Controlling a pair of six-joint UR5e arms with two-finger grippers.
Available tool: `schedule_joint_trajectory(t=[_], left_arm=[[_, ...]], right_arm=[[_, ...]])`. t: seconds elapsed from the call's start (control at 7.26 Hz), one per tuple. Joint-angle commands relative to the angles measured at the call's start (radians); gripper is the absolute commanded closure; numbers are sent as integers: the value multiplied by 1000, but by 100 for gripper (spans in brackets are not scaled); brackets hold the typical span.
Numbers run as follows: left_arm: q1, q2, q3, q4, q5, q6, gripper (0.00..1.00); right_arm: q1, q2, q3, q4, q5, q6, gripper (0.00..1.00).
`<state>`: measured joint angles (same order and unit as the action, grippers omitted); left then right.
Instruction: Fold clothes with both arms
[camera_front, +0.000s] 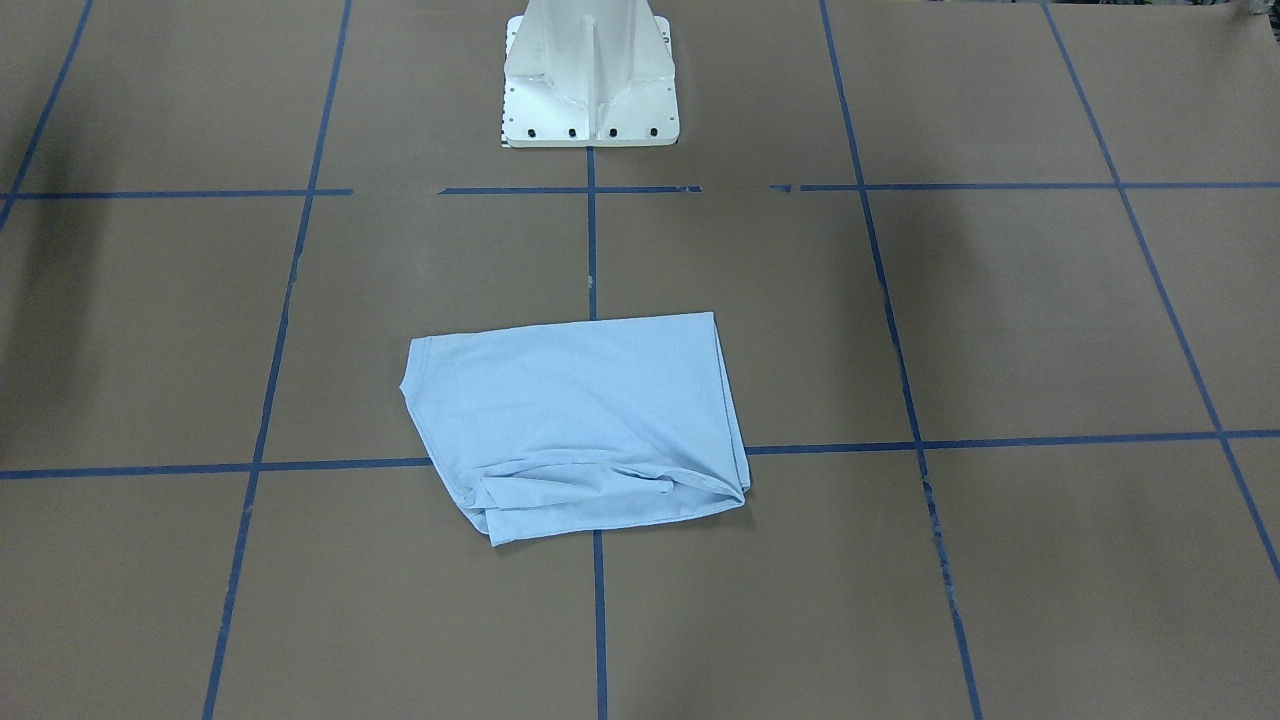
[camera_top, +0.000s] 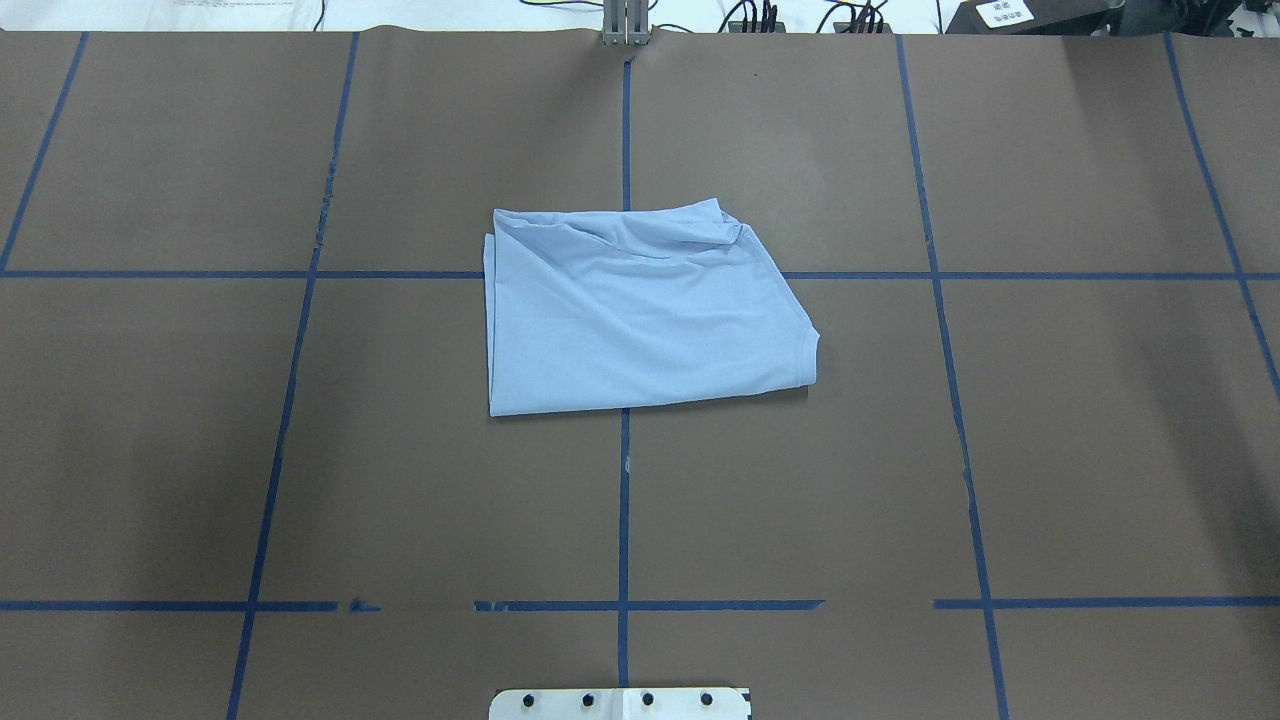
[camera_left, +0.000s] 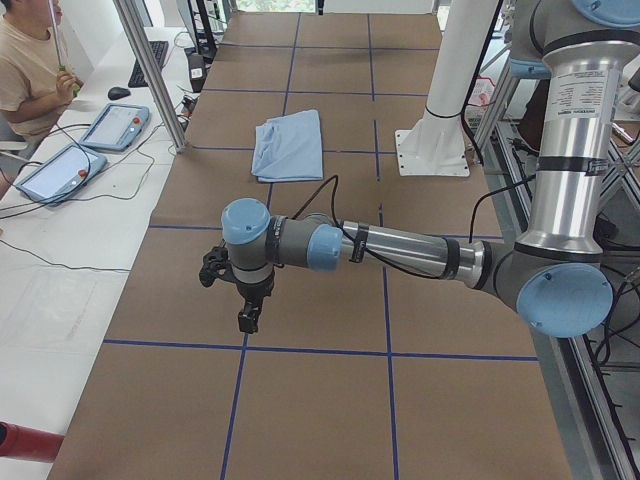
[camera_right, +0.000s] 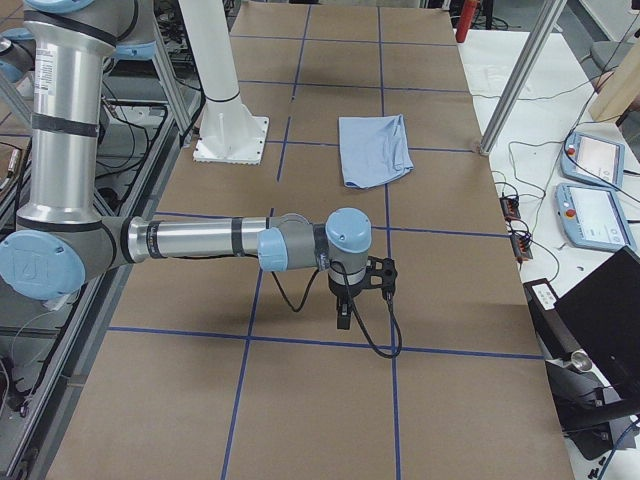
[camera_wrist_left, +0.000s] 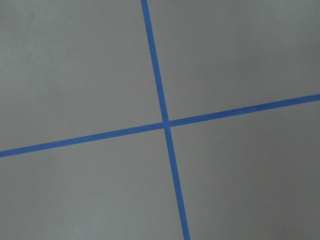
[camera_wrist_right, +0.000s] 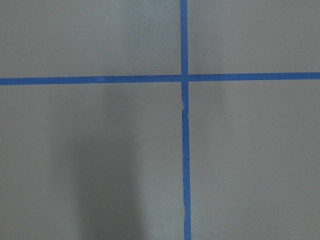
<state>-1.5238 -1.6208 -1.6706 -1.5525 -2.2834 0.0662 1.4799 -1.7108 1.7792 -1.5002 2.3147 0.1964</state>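
The folded T-shirt lies flat midway between the two ends of the worktop, and neither arm touches it. The left gripper hangs over the left end and the right gripper over the right end. Each seems to hold nothing; from these side views I cannot tell how far either is open.

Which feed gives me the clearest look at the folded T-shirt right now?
Overhead exterior: the T-shirt lies whole and unobstructed, with every edge visible. The front-facing view shows it whole too, with the bunched layers nearest the camera. Both side views show it small and far off. The wrist cameras show only blue tape on the table.
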Motion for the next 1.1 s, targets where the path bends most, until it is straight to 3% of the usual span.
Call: schedule_joint_trajectory(t=[0.0,0.96], left_arm=[[1,1,6,0,-5,1,0],[1,6,15,3,-50,3,0]], right_arm=[[0,-1,-4,0,2,0,0],[-3,13,-40,2,3,2,0]])
